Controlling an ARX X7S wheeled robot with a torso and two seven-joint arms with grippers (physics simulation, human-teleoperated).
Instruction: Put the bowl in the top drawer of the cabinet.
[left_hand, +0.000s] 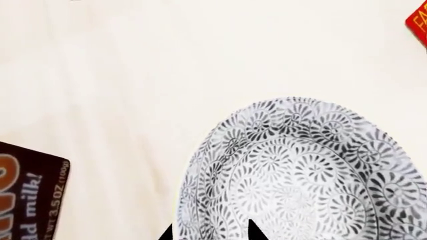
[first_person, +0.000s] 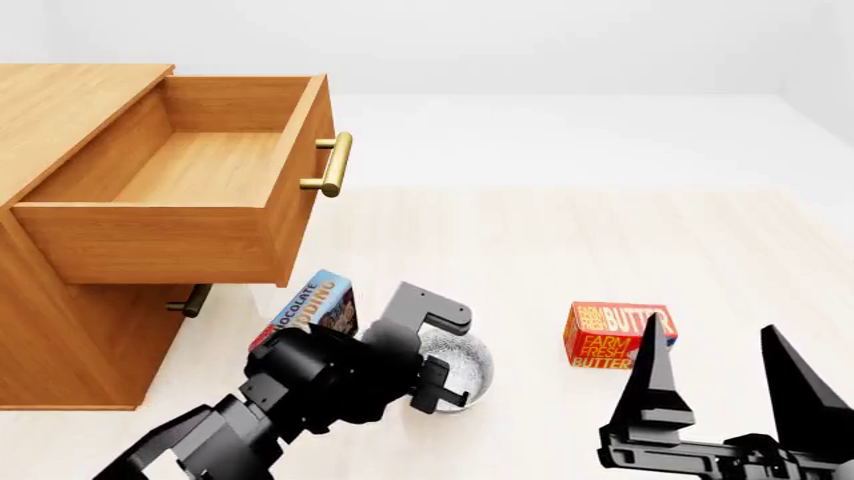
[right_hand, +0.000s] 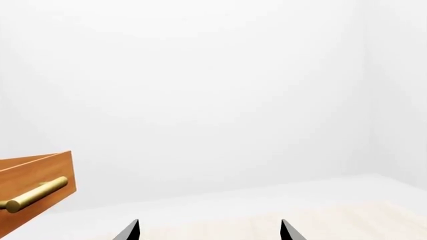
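The bowl (left_hand: 307, 170), white with a blue-grey pattern, sits on the pale floor. In the head view the bowl (first_person: 467, 362) lies in front of the cabinet (first_person: 67, 290), partly hidden by my left arm. My left gripper (left_hand: 210, 234) straddles its rim, one fingertip (left_hand: 167, 233) outside and one over the inside. The jaws stand partly closed, the gap wider than the rim. The top drawer (first_person: 174, 160) is pulled out and empty, its brass handle (first_person: 334, 165) facing right. My right gripper (first_person: 731, 385) hangs open at the lower right, holding nothing.
A brown chocolate box (first_person: 314, 308) lies between the bowl and the cabinet, and shows as the same box (left_hand: 27, 195) beside the bowl. A red butter box (first_person: 614, 335) lies to the bowl's right. The lower drawer's handle (first_person: 194, 300) sits under the open drawer.
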